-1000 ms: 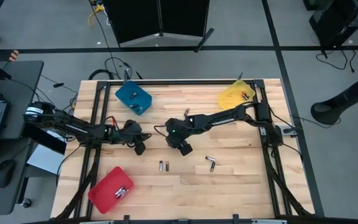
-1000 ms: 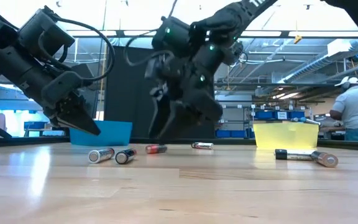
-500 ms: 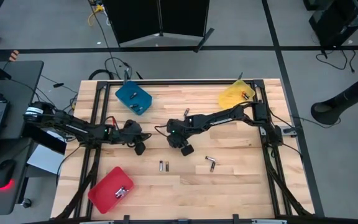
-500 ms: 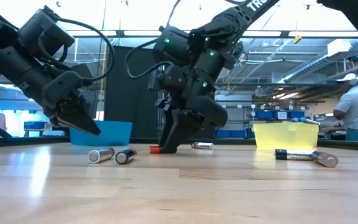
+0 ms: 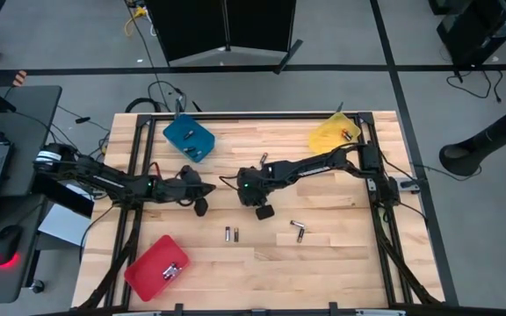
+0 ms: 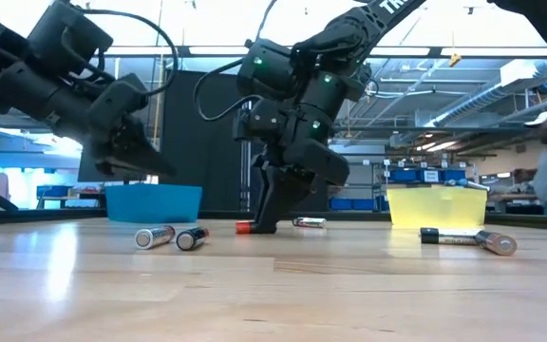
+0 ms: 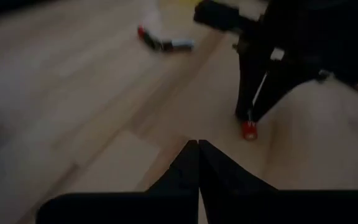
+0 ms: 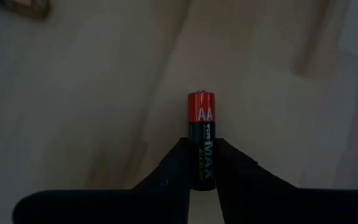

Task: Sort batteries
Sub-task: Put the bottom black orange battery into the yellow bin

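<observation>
Sorting of batteries, pick-up step. The right gripper (image 6: 266, 224) stands tip-down near the middle of the table (image 5: 341, 263), its two fingers pinching a red-and-black AA battery (image 8: 201, 140) that lies on the wood; the red end projects beyond the fingertips, and in the low view it shows just beside the gripper's tip at table level, so the battery appears gripped but not yet lifted. The left gripper (image 7: 198, 167) hovers a little above the table to one side, fingers pressed together and holding nothing. Other batteries lie loose on the wood: a pair (image 5: 230, 234) and another pair (image 5: 298, 229) nearer the table's front edge, and a single one behind the right gripper. Three trays sit near the table's edges: blue (image 5: 188, 138), yellow (image 5: 331, 136) and red (image 5: 155, 267), all three already holding batteries. The next move probably calls for a straight lift and a carry to the tray for that size; which tray this is cannot be told.
</observation>
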